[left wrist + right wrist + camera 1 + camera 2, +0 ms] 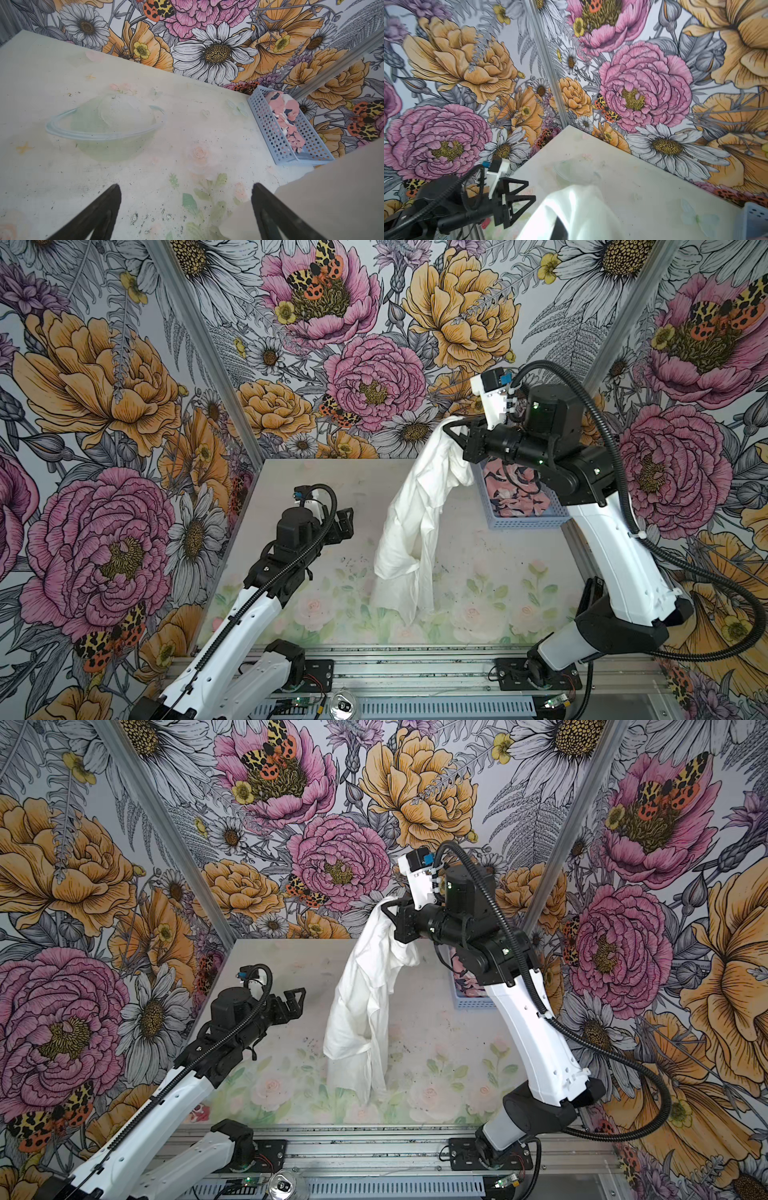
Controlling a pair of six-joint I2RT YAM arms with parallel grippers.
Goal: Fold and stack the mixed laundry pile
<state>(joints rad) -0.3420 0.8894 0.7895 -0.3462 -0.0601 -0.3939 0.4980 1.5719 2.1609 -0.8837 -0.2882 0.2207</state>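
white garment (419,497), limp and creased

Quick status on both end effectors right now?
Left end effector: open, holding nothing.
Right end effector: shut on the white garment, which hangs from it.

The white garment (415,506) is thin, soft, matt cloth, heavily creased. The pink garment (517,489) is printed cloth, crumpled in a basket (523,523) of smooth, light blue, perforated plastic. The bench (316,489) looks matt and pale, its faded print scuffed with dark specks. The left gripper (351,523) is matt black plastic; the front rail (415,672) is ribbed bare metal.
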